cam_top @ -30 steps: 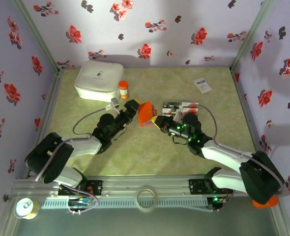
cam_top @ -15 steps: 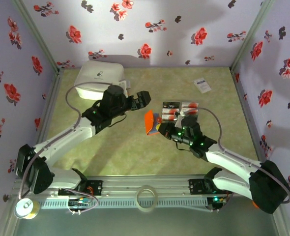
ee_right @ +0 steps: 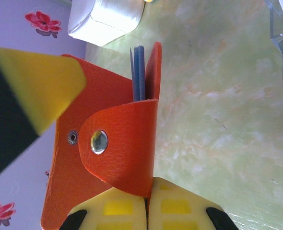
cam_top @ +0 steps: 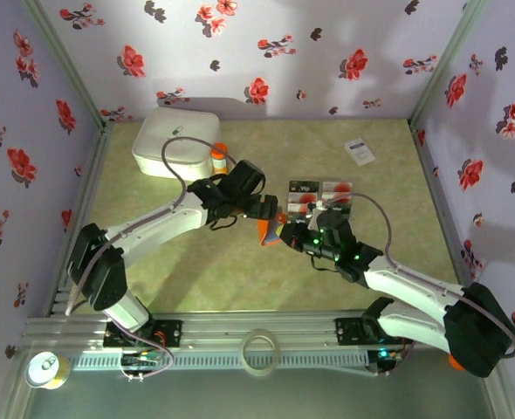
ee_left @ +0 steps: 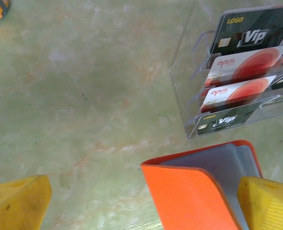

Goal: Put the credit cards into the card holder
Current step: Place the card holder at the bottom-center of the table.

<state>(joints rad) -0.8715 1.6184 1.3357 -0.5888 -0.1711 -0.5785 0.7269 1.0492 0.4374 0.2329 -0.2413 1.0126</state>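
Right gripper [cam_top: 284, 234] is clamped on the card holder [cam_top: 264, 230], about the middle of the worktop [cam_top: 240, 271]. On the right wrist view, I've got the yellow pads [ee_right: 117, 211] pinched together on the lower edge of the orange snap flap. The holder stands on edge there, opened a little, and its grey-blue inner leaves show at the top of the fold.

Left gripper [cam_top: 269, 214] is spread wide, reaching in at the holder from the far-left side. On the left wrist view, its two yellow fingers [ee_left: 17, 206] sit well apart at the bottom corners of the picture. The orange cover and its grey-blue panel come up between them, close against the finger on the picture's right. Whether they touch, I can't tell.

Credit cards [cam_top: 320, 192] stand in a clear rack [ee_left: 189, 81], just beyond the holder toward the far edge and slightly right of centre. I count four in tiers on the left wrist view: a black one at the back, two white ones with red circles, and another dark one in front.

White box [cam_top: 177, 140] sits in the far-left corner with the orange-capped bottle [cam_top: 219, 157] just beside it. A white card [cam_top: 360, 151] lies flat near the far-right corner.
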